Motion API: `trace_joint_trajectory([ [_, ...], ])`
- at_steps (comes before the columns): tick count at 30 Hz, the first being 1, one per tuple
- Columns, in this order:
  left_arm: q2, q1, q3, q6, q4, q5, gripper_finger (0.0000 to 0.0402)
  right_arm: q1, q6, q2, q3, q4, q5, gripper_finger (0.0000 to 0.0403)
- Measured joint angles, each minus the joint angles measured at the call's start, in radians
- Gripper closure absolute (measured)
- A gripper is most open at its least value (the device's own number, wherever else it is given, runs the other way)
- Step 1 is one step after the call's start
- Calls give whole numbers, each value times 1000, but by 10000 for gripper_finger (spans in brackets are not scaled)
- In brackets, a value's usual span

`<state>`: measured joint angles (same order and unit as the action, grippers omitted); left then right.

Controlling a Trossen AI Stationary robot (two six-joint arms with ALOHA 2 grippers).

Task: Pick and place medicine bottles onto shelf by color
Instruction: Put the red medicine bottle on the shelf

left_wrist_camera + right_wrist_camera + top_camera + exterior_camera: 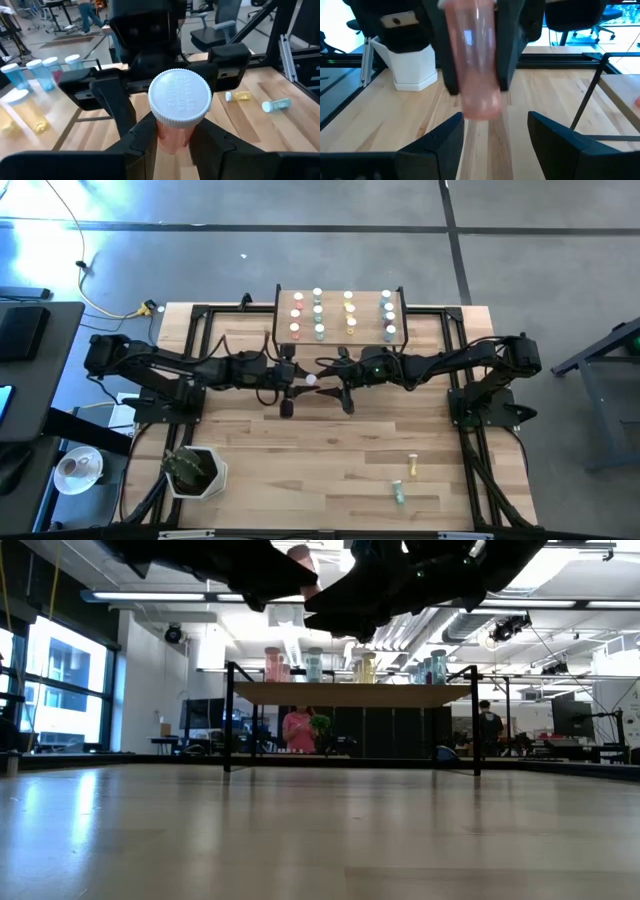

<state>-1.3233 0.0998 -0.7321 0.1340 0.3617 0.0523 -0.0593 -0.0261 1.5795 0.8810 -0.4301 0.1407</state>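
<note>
Just in front of the shelf (340,315), the left gripper (172,142) is pinching a pink bottle (172,135) by its smooth, light, probably slippery body — the right gripper (495,130) is waiting spread beside it.

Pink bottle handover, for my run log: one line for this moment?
left gripper: shut on pink bottle | right gripper: open, facing it | mid-air

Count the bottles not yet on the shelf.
3: a pink bottle in the left gripper above mid-table; a yellow bottle and a green bottle lying on the table, right side. The arms may hide others.
</note>
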Motion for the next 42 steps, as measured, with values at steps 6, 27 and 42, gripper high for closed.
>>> trace_joint_trajectory([
  [6,-28,5,-5,-2,-9,5,312,0,0,0,0,3,44,195],
  [27,-49,22,-5,-52,-10,-15,312,0,0,0,0,20,46,243],
  [42,-48,25,-5,-56,-14,-19,312,0,2,0,0,18,48,327],
])
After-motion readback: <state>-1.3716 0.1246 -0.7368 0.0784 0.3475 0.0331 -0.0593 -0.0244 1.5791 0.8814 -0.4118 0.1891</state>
